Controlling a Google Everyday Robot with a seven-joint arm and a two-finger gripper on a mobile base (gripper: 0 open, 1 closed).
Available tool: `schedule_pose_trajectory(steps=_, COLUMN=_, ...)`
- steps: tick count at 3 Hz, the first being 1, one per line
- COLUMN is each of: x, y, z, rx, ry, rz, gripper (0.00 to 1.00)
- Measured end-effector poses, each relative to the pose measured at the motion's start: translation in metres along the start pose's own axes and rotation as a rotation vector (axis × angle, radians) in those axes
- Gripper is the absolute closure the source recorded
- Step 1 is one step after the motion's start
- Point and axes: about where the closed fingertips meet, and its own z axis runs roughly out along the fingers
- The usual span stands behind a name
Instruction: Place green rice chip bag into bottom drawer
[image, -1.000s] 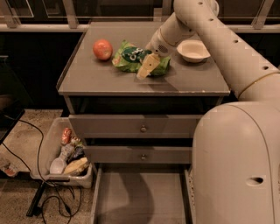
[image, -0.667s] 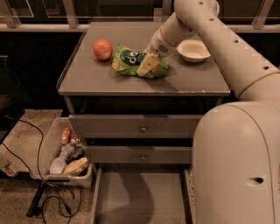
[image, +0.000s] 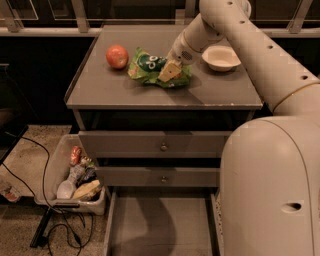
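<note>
The green rice chip bag (image: 151, 66) lies crinkled on the cabinet top, right of a red-orange apple (image: 117, 56). My gripper (image: 169, 73) reaches down from the upper right and sits on the bag's right half, its tan fingers together on the foil. The bag rests on the top surface. The bottom drawer (image: 160, 225) is pulled open below, a wide grey tray with a bare floor. My arm's large white body stands just right of the drawer.
A white bowl (image: 221, 57) stands on the cabinet top right of the gripper. Two upper drawers with round knobs (image: 163, 147) are closed. A plastic bin with snacks (image: 75, 177) and cables sits on the floor at the left.
The gripper has come down slightly onto the bag. The bag has stayed about where it was, pressed a little under the fingers.
</note>
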Motion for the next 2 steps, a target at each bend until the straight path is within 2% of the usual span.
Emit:
schedule_pose_trajectory(steps=1, x=0.000, y=0.000, z=0.001, rx=-0.002, ry=0.003, rz=-0.001, gripper=1.00)
schedule_pose_trajectory(steps=2, x=-0.004, y=0.008, z=-0.011, rx=-0.002, ry=0.016, rz=-0.029, gripper=1.00)
